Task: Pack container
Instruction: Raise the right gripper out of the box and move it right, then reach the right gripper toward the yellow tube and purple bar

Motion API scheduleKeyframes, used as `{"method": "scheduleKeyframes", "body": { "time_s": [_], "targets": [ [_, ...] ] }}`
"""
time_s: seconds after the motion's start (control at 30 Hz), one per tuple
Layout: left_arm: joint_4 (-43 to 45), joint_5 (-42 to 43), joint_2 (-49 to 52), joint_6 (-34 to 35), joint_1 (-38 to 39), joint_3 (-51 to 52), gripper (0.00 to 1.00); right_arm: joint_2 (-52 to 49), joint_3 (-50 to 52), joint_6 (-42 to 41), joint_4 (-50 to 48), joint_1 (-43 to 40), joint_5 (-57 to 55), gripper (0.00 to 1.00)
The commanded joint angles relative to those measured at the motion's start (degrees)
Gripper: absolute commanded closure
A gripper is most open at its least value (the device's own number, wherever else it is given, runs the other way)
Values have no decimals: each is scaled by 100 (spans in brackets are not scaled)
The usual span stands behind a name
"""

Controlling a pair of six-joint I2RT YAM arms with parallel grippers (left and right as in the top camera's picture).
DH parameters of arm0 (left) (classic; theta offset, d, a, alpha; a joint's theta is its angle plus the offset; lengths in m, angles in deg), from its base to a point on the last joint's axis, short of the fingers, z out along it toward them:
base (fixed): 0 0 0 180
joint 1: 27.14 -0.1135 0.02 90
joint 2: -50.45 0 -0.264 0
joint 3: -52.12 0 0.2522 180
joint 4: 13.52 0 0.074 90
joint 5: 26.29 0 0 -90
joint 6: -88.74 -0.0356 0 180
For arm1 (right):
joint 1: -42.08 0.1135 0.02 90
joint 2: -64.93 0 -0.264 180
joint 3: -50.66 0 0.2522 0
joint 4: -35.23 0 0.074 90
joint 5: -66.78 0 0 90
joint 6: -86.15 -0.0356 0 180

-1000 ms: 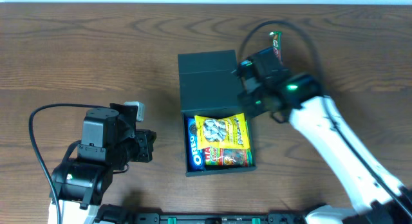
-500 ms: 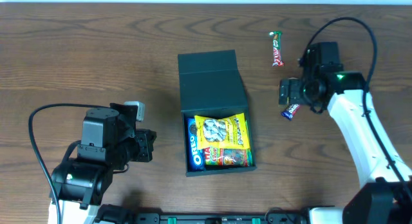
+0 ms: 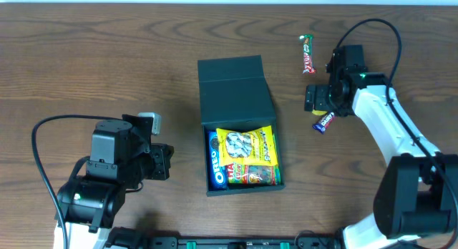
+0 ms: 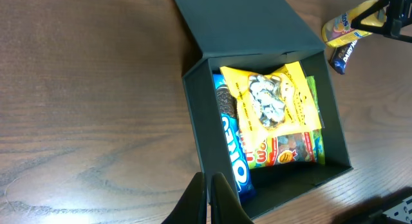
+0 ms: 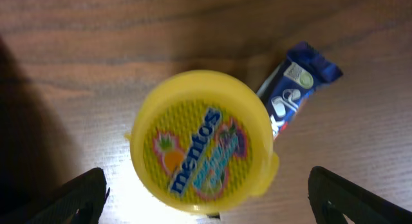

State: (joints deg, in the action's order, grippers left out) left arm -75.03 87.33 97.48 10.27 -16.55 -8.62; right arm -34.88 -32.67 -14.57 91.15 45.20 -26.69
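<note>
Right fingers [image 5: 80,195], cropped at the frame's edge, flank a Mentos tub [image 5: 203,140]

From overhead, looking straight down from far above, taking in a wide stretch of table [image 3: 107,56] with the open box [image 3: 230,91] near the middle. From the left wrist, looking down at a slant, fairly near, framing the box and catching the yellow tub [image 4: 341,28] and blue packet [image 4: 340,55] at the upper right. From the right wrist, facing straight down, very close, sharing that tub and packet.
</note>
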Motion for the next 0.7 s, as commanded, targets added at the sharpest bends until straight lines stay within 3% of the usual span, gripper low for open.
{"method": "scheduleKeyframes", "body": {
  "time_s": [0.0, 0.2, 0.47, 0.67],
  "targets": [
    [-2, 20, -26, -129, -17, -127, 94, -120, 0, -212, -160, -24, -13, 1],
    [2, 15, -26, -129, -17, -127, 94, -258, 2, -212, -267, -4, 223, 1],
    [2, -24, -26, -197, -17, -127, 94, -216, 188, -442, -186, -4, 243, 9],
    [4, -22, -26, -216, -17, -127, 94, 385, 262, -308, 247, -2, 280, 2]
  ]
}}
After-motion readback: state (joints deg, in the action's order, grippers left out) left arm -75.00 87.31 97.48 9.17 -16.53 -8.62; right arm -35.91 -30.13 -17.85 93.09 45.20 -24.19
